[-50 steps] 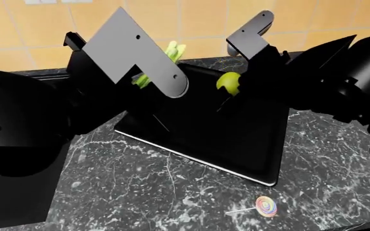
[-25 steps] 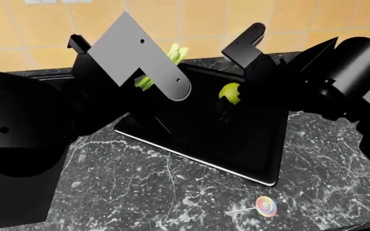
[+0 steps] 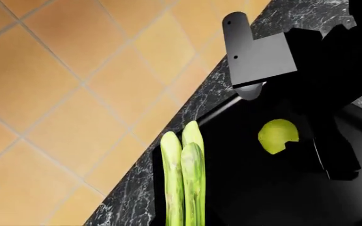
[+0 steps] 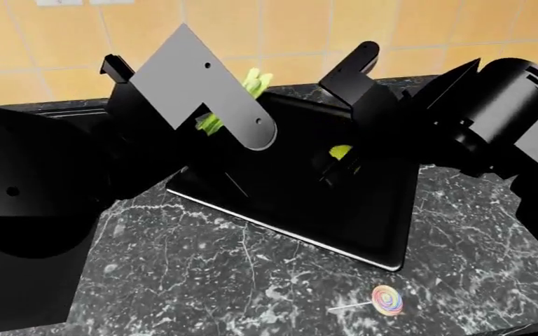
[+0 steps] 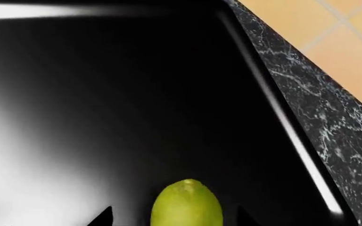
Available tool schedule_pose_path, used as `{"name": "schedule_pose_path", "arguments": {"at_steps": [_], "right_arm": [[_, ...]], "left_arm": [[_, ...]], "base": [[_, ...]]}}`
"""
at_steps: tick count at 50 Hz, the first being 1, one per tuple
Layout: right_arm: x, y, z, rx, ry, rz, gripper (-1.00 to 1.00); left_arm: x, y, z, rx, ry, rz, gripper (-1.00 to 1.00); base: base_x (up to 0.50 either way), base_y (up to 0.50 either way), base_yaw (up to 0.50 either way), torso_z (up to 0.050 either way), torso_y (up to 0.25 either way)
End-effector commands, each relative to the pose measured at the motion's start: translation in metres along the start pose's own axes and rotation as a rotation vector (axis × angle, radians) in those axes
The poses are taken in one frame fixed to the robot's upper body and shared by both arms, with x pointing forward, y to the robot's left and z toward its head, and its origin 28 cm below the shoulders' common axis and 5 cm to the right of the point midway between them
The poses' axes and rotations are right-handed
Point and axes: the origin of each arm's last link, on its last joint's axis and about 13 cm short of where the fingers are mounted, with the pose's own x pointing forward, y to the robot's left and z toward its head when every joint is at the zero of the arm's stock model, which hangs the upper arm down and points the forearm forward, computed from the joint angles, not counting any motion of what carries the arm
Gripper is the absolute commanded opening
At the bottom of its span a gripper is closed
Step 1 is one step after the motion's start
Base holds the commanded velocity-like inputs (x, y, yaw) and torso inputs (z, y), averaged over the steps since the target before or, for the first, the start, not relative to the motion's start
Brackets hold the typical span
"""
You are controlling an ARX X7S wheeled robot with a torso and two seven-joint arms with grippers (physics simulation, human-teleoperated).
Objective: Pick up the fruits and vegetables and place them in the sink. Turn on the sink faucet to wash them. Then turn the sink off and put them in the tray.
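— Black and shallow, with a thin silvery rim: that is the flat rectangular tray (image 4: 381, 231) on the dark marbled counter (image 4: 250, 280). Both arms are above it. Which one do I release first?

— I look at the right gripper (image 4: 336, 162). It holds the round yellow-green lemon-like fruit (image 5: 186, 203) low over the tray's floor, near the far rim by the tiled wall (image 3: 55, 94). In the right wrist view the fruit sits between the two dark fingertips (image 5: 102, 216), so I judge the fingers are pinching it. Whether it already touches the floor, I cannot tell.

— And the left gripper (image 4: 215, 120)?

— It carries the bundle of thin light-green stalks (image 3: 184, 179), and it looks higher than the fruit. Their long axis points toward the wall, across the tray's far edge. The fingers themselves are hidden; the stalks stand out straight from the gripper, so I think they are clamped.

— So the right arm is nearer to the tray floor.

— Yes. For the stalks I would first lower and bring them inward, so the tips do not land on the rim.
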Motion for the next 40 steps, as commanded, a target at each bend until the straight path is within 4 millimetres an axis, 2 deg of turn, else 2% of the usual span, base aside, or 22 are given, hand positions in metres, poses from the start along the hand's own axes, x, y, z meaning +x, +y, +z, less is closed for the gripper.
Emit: {"name": "schedule_pose_path", "arguments": {"at_steps": [1,6,13,30,40], "right_arm": [[0.002,0.002,-0.001,-0.008,0.003,0.018,1.0],[-0.001,0.0,0.002,-0.008,-0.013,0.011,1.0],[-0.026,-0.004,0.011,-0.016,-0.078,-0.037,1.0],[-0.085,-0.001,-0.018,0.027,-0.124,-0.154,1.0],[-0.112,0.005,-0.027,0.022,-0.135,-0.205,1.0]], "left_arm": [[0.001,-0.001,-0.002,-0.002,0.003,0.0,-1.0],[0.003,-0.001,-0.003,-0.002,0.005,-0.003,-1.0],[0.011,-0.004,-0.006,-0.006,0.009,-0.02,-1.0],[0.049,-0.001,-0.006,-0.016,0.065,-0.037,-1.0],[0.083,0.003,-0.013,-0.058,0.113,-0.051,-1.0]], "base": [[0.0,0.0,0.0,0.0,0.0],[0.0,0.0,0.0,0.0,0.0],[0.0,0.0,0.0,0.0,0.0],[0.0,0.0,0.0,0.0,0.0],[0.0,0.0,0.0,0.0,0.0]]}}
